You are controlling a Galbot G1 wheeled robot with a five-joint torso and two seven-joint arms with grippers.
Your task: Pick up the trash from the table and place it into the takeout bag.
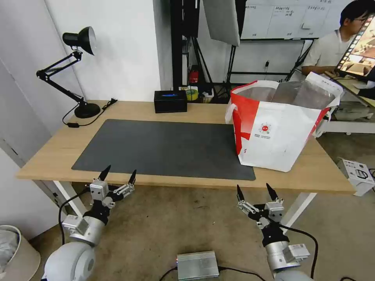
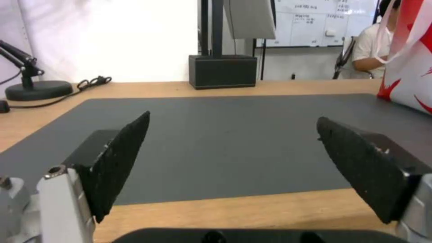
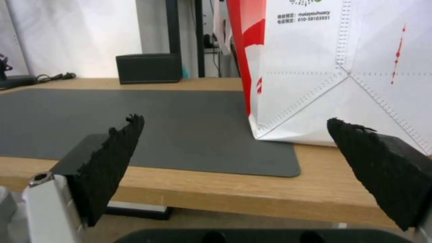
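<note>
The takeout bag point(image 1: 279, 123), white with a red side, handles and foil lining, stands upright and open on the right part of the table point(image 1: 187, 110); its white wall also shows in the right wrist view point(image 3: 342, 67) and its edge in the left wrist view point(image 2: 411, 74). No trash is in view on the table or the dark grey mat point(image 1: 164, 146). My left gripper point(image 1: 119, 173) is held open in front of the table's front edge at the left, nothing between its fingers. My right gripper point(image 1: 254, 190) is open and empty at the front edge, before the bag.
A black box point(image 1: 170, 101) sits at the table's back middle, a black desk lamp point(image 1: 80, 74) with its cord at the back left. A silver box point(image 1: 197, 265) lies on the floor between my arms. A bin point(image 1: 15, 249) stands at the lower left.
</note>
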